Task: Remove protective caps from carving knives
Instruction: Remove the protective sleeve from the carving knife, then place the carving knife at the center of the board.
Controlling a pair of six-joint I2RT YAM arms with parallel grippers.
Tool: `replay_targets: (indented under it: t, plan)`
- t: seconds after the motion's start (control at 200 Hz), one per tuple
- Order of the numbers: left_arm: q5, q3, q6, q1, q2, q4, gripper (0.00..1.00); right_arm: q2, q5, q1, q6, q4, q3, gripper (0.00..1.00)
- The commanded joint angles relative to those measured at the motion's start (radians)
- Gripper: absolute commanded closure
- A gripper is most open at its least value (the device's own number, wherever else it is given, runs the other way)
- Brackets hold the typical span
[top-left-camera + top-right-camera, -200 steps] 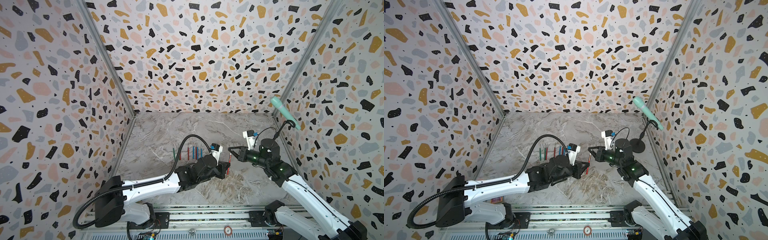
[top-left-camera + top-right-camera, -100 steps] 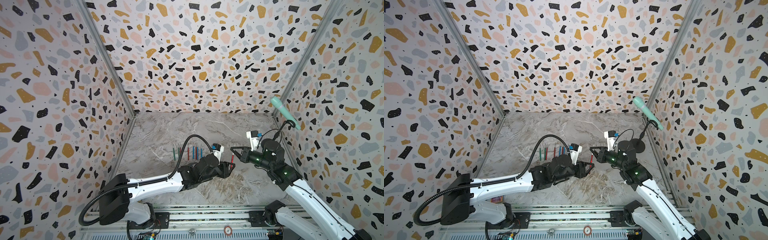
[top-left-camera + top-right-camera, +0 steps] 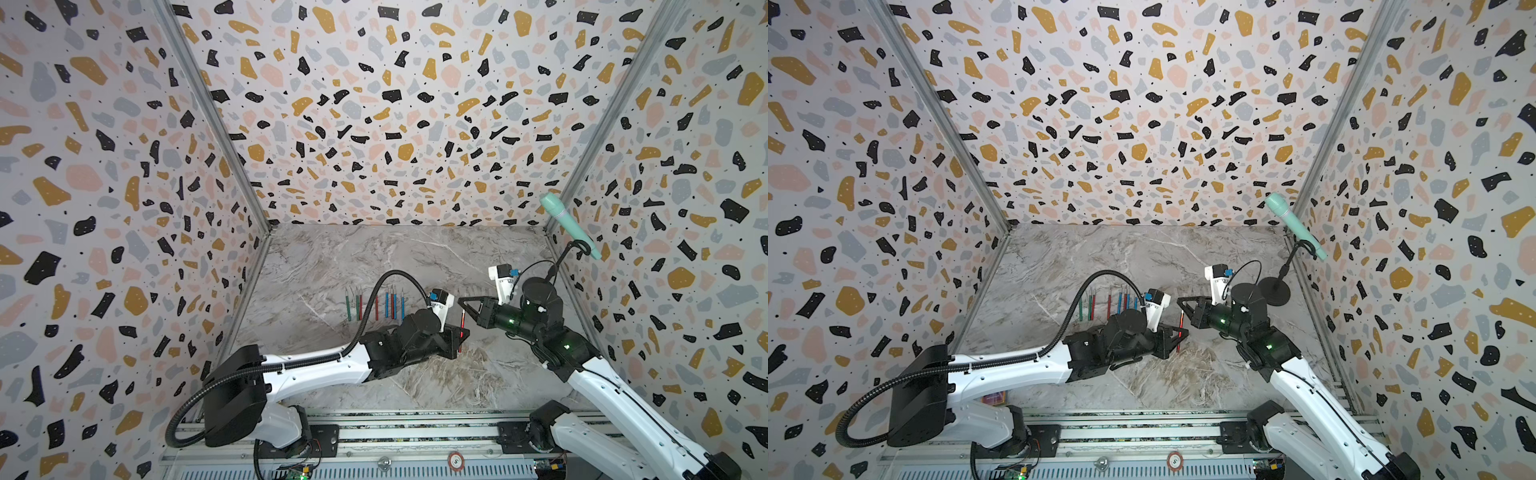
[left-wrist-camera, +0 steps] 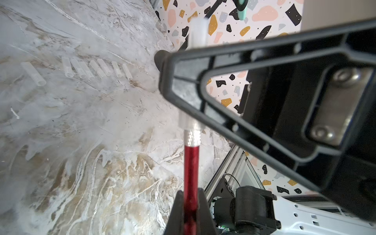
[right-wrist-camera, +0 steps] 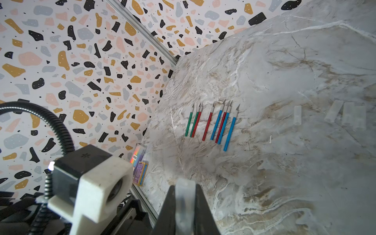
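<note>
Since a second ago the left arm has reached farther right, bringing the red knife up under the right pincer. Grip states: the left pincer is closed tight on the red shaft, which stands almost upright above the near middle of the surface. The right pincer is closed on the translucent cap over the blade end (not yet off; its lower rim sits at the knurled collar). These opposed holds apparently let one arm anchor the knife while the other draws the cap off along its axis. Pose: the left forearm lies low and nearly level, pointing right. The right arm rises from the near right, elbow bent, its pincer pointing left just above its partner. Eight bare-bladed knives lie in a row at far left; loose caps form a separate row.
</note>
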Motion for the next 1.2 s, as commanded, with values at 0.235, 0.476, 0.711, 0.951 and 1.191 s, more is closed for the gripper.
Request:
replay_targets:
  t: [0.235,0.476,0.711,0.951,1.191]
  plan:
    - [-0.011,-0.121,-0.111,-0.004,-0.015,0.099,1.00,0.160,-0.013,-0.136,-0.111,-0.054,0.256,1.00]
    - [-0.127,-0.072,-0.083,0.024,-0.016,-0.081,1.00,0.280,0.033,-0.172,-0.174,-0.161,0.417,1.00]
    - [-0.201,0.070,-0.062,0.198,0.119,-0.295,1.00,0.322,0.122,-0.173,-0.259,-0.344,0.407,1.00]
    - [-0.213,0.288,0.047,0.270,0.370,-0.476,1.00,0.319,0.111,-0.166,-0.296,-0.400,0.379,1.00]
    - [-0.230,0.384,0.087,0.317,0.512,-0.531,1.00,0.279,0.112,-0.123,-0.309,-0.413,0.353,1.00]
